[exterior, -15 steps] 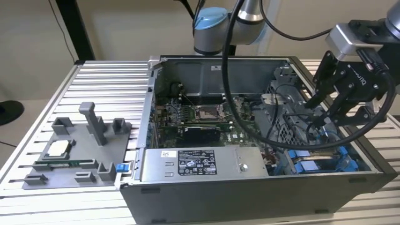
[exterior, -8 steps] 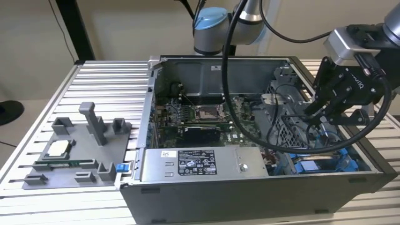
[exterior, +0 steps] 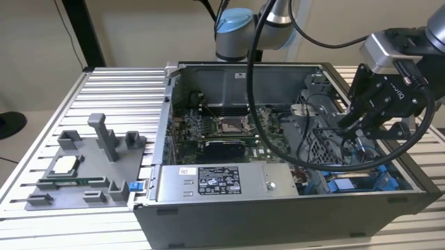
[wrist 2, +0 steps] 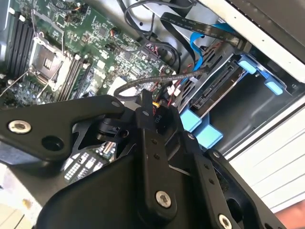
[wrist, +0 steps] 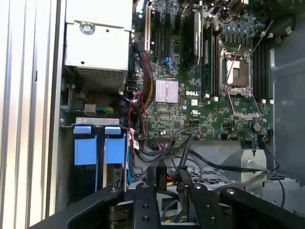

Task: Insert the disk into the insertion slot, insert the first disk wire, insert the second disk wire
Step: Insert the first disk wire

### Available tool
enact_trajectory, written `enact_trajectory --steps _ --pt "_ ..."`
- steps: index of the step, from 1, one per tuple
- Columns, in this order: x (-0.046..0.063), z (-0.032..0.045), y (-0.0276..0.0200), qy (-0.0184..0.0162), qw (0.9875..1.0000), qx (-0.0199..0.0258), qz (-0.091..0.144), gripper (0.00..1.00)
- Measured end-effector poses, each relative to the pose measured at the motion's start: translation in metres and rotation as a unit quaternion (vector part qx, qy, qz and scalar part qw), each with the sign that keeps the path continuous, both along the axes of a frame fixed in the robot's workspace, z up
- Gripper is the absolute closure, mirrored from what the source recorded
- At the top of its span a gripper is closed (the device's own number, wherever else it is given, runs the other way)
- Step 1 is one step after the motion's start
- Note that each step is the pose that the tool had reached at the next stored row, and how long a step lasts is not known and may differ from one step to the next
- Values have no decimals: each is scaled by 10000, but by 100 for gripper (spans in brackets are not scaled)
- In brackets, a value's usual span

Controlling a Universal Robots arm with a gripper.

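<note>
Disk (wrist 2: pixel 221 82) is sitting in the insertion slot (wrist 2: pixel 251 64). The gripper (wrist 2: pixel 159 121) jaws are apparently open around the first disk wire's plug, which likely needs squaring to the disk's socket.

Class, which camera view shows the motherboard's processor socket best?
The first wrist view: the processor socket faces the camera squarely, in full. The second wrist view shows the socket at a slant; the exterior view shows the socket from farther off.
</note>
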State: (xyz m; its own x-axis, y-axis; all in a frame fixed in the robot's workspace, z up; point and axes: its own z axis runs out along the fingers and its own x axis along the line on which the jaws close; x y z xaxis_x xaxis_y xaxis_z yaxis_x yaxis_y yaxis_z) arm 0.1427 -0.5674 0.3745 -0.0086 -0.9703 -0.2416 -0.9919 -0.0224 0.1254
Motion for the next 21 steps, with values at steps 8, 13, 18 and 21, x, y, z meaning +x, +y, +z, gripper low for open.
enact_trajectory --steps 8,13,18,21 --pt "0 -7 -5 22 10000 84 0 0" --pt "0 16 -41 142 9998 123 -2 0" --pt "0 23 -65 216 9997 135 -28 0" --pt "2 22 -65 215 9996 136 -96 0"
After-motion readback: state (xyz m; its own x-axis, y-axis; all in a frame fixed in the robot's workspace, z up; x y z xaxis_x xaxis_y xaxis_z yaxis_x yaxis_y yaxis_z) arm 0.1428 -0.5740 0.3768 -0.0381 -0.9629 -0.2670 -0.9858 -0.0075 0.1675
